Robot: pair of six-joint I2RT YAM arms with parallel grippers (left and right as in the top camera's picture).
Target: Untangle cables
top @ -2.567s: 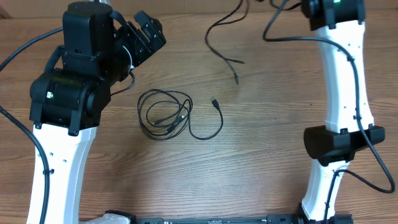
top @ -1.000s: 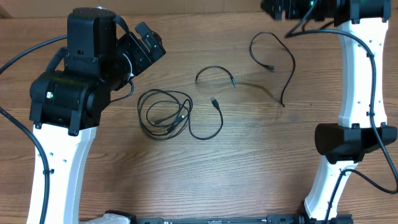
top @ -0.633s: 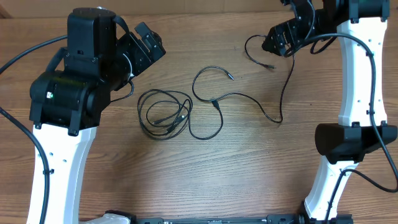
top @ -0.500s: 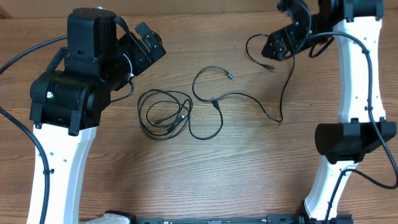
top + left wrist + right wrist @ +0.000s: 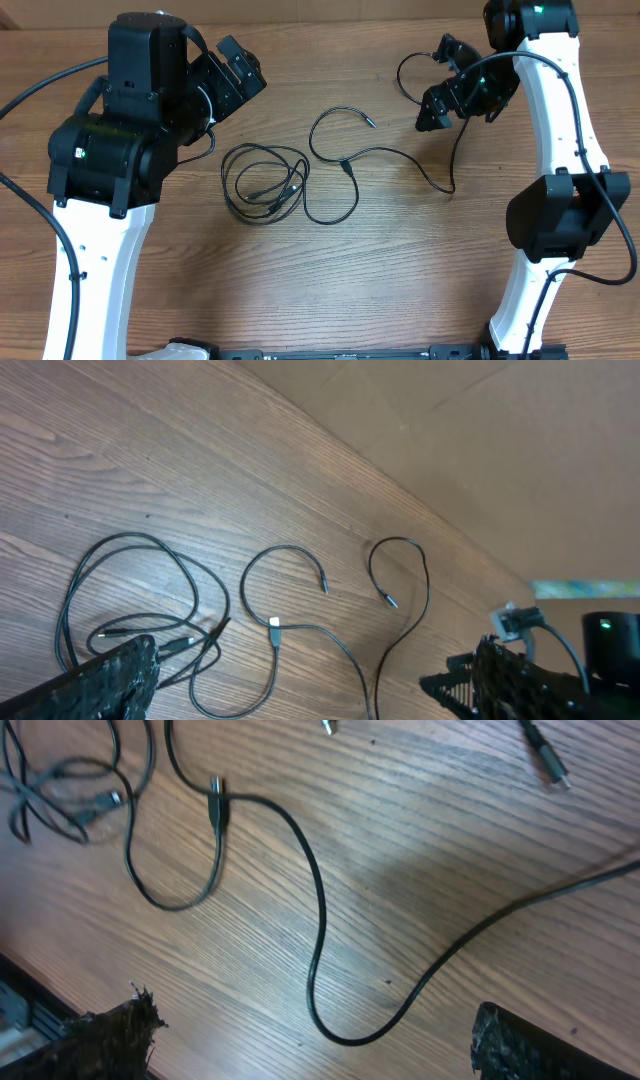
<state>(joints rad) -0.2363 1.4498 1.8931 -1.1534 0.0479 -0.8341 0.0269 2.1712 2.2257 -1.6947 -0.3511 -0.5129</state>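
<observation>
Showing, from overhead, a wooden table (image 5: 330, 290) with two cables (image 5: 345, 163) lying flat on it.

Marking the left gripper (image 5: 243, 62) at 10 o'clock of the table, jaws spread wide, holding nothing. Marking the right gripper (image 5: 435, 84) at 2 o'clock, likewise spread wide and empty; confirmed in the right wrist view, with only bare wood and cord in the wide gap.

Placing the coiled cable (image 5: 263, 185) near table centre, at about 5 o'clock from the left gripper, wound in several overlapping loops, with a tail curling out toward 3 o'clock and ending in a small plug (image 5: 216, 800).

Placing the loose cable (image 5: 321, 915) beside it on the 3 o'clock side, at about 8 o'clock from the right gripper. Long axis roughly 9 to 3, then bending up toward 12 close under that gripper.

Note the one point of contact: the plug of the coiled cable lying across or against the loose cable; impossible to tell upper from lower there.

Judging from this layout, best reached as follows: the coiled cable by the left gripper, the right-hand bend of the loose cable by the right gripper. Probably calling for a pull toward 3 o'clock to part the two, with the coiled cable itself yet to be unwound.
</observation>
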